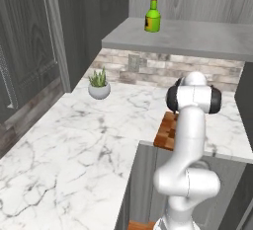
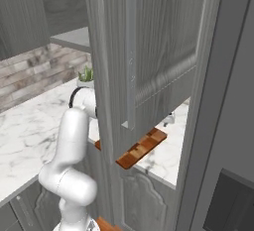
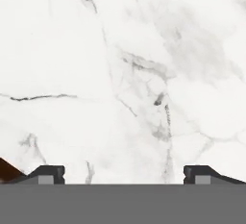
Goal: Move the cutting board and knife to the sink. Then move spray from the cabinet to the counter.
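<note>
A backsplash [image 1: 163, 71] of grey and tan stone bricks runs along the wall behind the white marble. A small green plant in a round white pot [image 1: 99, 86] stands near it. Dark grey arched-panel cabinet doors [image 1: 24, 51] stand on the left.

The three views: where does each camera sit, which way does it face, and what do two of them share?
Left base view: behind the arm to its left, facing forward and down over the counter, the spray on the cabinet shelf; the arm rises at lower right.
Right base view: behind the arm to its right, facing an open cabinet door; the arm rises at lower left.
Hand view: on the hand, facing marble; the gripper stands open.
Both base views share the cutting board and the potted plant.
</note>
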Controlling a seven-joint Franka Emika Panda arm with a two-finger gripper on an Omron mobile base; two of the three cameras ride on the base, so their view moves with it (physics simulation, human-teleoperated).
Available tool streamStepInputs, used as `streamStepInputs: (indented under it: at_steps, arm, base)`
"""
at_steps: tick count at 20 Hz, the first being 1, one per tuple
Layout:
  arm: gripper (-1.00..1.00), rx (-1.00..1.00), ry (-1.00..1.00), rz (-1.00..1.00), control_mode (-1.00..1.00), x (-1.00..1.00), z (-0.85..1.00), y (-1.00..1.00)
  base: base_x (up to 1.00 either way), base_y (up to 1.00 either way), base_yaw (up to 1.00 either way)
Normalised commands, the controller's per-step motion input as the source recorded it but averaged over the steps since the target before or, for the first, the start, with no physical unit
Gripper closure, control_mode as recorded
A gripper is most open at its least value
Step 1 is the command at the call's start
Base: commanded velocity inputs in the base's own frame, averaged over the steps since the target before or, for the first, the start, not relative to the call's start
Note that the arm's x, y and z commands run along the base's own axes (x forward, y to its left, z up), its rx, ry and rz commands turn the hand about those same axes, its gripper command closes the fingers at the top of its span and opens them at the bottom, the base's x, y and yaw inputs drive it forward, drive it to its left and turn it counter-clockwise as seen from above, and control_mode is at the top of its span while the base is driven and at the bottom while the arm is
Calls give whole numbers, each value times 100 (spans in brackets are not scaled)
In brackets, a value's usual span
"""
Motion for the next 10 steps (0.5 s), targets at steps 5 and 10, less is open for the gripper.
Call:
streamStepInputs:
  at_steps: [5, 10]
  arm:
    - [-100, 10, -35, 1, -100, 2, 47, 0]
    - [-100, 2, -31, 3, -100, -72, 14, 6]
  base:
    - [0, 0, 0]
    - [0, 0, 0]
